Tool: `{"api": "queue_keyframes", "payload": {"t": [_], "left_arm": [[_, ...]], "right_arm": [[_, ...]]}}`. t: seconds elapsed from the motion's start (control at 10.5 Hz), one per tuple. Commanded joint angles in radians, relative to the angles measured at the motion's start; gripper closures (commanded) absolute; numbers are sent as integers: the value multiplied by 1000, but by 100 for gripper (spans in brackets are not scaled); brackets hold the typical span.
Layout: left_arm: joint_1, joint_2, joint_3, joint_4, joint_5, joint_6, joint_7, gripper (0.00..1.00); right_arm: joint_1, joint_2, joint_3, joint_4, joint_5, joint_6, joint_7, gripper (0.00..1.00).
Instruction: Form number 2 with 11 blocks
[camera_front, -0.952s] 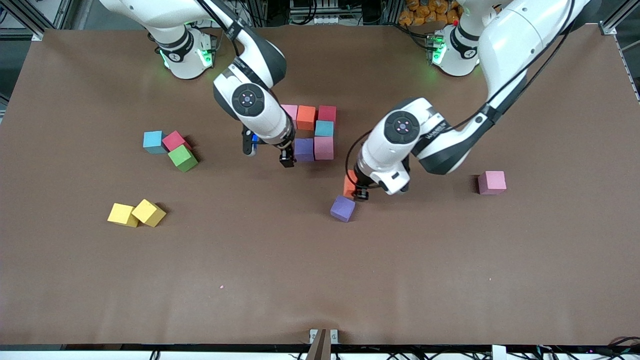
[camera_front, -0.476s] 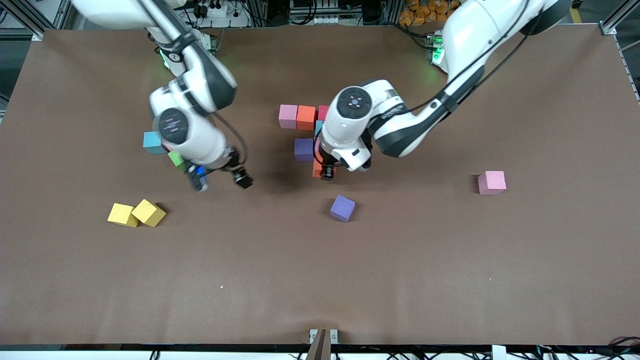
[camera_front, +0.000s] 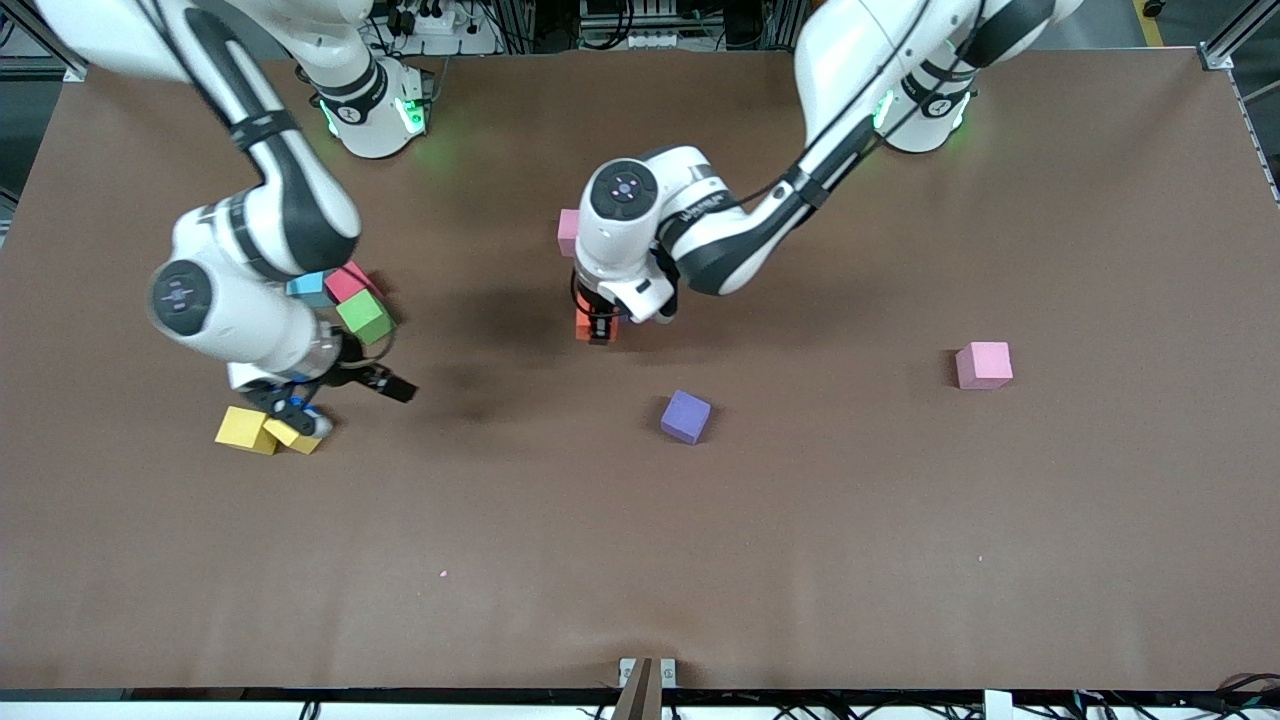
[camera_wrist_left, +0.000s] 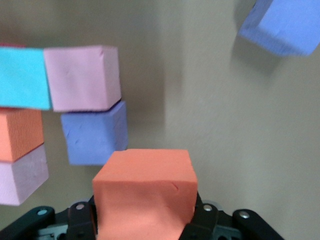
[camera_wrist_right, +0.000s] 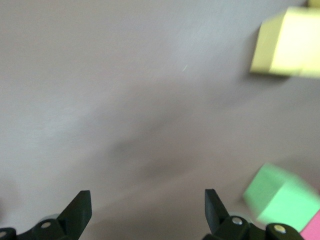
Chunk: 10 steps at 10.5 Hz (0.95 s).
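My left gripper (camera_front: 597, 328) is shut on an orange block (camera_wrist_left: 145, 195) and hangs low over the table, beside the part-built number 2. In the left wrist view that group shows a purple block (camera_wrist_left: 95, 132), a pink block (camera_wrist_left: 82, 77), a light blue block (camera_wrist_left: 22, 77) and an orange block (camera_wrist_left: 17, 132). From the front only one pink block (camera_front: 568, 232) of it shows; the arm hides the others. My right gripper (camera_front: 345, 398) is open and empty, over the table by two yellow blocks (camera_front: 240, 430).
A loose purple block (camera_front: 686, 416) lies nearer the front camera than the held block. A loose pink block (camera_front: 983, 364) sits toward the left arm's end. A green cube (camera_front: 365, 316), a reddish cube (camera_front: 347, 282) and a light blue cube (camera_front: 308, 287) cluster by the right arm.
My left gripper carried the orange block from beside the loose purple block to the built group. My right arm swung away from that group to the yellow blocks, still open.
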Motion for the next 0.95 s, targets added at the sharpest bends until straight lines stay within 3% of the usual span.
{"api": "queue_keyframes", "payload": {"t": [0.0,0.29,0.67,0.86], "left_arm": [[-83,33,42,57,-28,-12,-26,60],[-123,55,51,65,-28,-6,-28,60],[-163,85,68,65,-28,9,-37,60],[-189,94,97,65,-28,23,-38,59]], "right_arm": [[-113,39,19,-2,-132,17,-223,0],[-159,98,19,10,-393,63,-512,0],[-185,154,-2,5,-423,195,-981,0],[-183,173,-19,-1,-422,198,-1107,0]]}}
